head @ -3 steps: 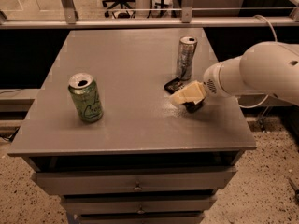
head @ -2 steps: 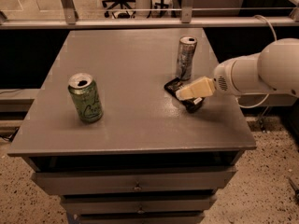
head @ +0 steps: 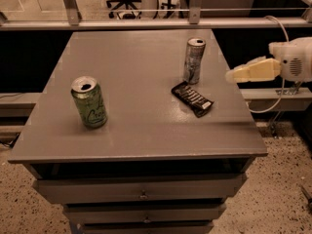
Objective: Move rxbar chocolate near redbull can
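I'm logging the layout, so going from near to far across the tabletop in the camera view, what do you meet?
green can → rxbar chocolate → redbull can. The tool hovers past the table's right edge.

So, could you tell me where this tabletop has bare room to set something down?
The table is bare in its middle, between the green can at left and the redbull can at right, back to the far edge. The front strip is bare too. Crowded at right: the rxbar chocolate lies by the redbull can, the end effector just off that edge.
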Tool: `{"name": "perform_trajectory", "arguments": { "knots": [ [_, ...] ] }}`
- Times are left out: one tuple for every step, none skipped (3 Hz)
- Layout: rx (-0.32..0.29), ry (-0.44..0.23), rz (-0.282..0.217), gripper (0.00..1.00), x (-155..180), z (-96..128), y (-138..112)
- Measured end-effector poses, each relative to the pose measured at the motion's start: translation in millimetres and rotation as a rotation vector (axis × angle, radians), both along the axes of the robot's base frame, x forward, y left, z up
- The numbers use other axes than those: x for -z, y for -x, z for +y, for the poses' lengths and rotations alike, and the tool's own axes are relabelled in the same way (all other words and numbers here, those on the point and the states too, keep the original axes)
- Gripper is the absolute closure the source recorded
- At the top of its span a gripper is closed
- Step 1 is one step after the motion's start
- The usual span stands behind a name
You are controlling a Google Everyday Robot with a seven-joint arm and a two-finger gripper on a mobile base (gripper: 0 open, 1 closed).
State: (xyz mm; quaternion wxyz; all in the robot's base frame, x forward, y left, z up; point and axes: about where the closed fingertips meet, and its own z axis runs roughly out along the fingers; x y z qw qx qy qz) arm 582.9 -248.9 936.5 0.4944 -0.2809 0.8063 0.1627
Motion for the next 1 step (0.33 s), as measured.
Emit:
{"name": "perform_trajectory", "arguments": {
  "knots": [
    [-0.015,0.018,-0.053,0.00,-22.1,-4.1,-3.2]
  ]
}}
